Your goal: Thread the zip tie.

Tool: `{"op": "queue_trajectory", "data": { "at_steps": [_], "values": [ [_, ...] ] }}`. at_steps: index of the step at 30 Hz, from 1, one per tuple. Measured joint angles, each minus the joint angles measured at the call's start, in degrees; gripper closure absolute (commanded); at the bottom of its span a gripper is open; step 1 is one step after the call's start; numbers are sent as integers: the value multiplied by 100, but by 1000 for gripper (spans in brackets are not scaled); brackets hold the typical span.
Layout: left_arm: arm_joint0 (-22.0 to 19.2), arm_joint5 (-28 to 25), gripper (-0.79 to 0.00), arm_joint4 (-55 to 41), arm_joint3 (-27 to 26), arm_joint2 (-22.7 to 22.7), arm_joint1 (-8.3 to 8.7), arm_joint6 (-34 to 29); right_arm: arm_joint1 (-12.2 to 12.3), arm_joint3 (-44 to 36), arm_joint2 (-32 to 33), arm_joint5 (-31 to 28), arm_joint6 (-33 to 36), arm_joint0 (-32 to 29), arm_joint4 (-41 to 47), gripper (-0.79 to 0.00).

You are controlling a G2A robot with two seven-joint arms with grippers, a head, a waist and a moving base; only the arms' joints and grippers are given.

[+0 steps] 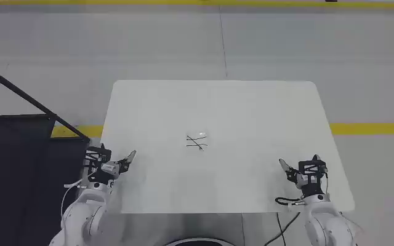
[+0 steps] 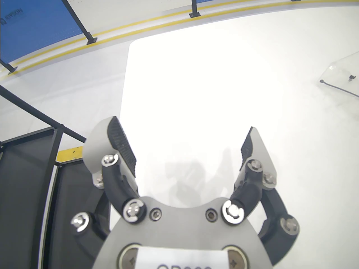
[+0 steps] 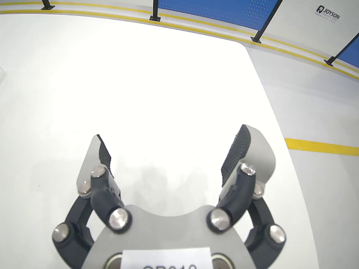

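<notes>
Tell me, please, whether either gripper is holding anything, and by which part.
Nothing is held. The left gripper and the right gripper are both open and empty, apart from the zip ties lying at the middle of the table.

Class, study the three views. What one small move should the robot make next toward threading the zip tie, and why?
Probably move the left gripper inward toward the zip ties at the middle of the table. Both it and the right gripper are open and empty, out by the table's near corners, well apart from the ties.
</notes>
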Motion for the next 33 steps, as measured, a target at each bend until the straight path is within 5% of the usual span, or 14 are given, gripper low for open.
{"op": "queue_trajectory", "data": {
  "at_steps": [12,33],
  "values": [
    [-26,-126,-785,51,6,37,1,15,0,0,0,0,0,0,0,-785],
    [-1586,-2999,-785,-772,140,92,151,-1640,0,0,0,0,0,0,0,-785]
  ]
}}
